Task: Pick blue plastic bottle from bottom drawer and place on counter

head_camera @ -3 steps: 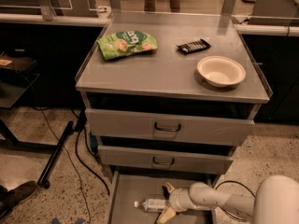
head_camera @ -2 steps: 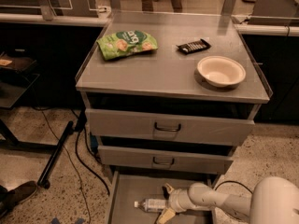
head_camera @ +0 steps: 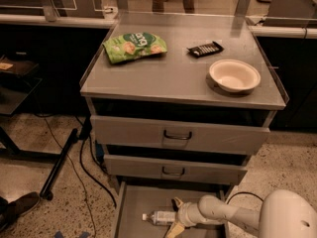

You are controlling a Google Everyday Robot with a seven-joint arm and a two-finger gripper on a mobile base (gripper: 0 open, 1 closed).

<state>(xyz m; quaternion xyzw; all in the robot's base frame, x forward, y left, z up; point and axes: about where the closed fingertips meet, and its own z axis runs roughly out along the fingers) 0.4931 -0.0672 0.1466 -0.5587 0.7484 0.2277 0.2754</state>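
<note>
Grey steel bottom drawer stands open below the cabinet's front edge. Blue plastic bottle lies flat on its floor, cap toward the left edge. Gripper reaches in from the right, fingers apart, either side of the bottle's base end. Step in hand: grasp. Next move, as judged: clamp, lift clear, carry to the counter, front-left corner.

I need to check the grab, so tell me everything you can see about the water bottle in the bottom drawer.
The water bottle is small and made of clear plastic, with a white cap and a pale label. It lies on its side on the grey floor of the open bottom drawer, cap pointing left. The claw sits at its right end, fingers spread one on each side of it. Whether they touch it cannot be told.
</note>
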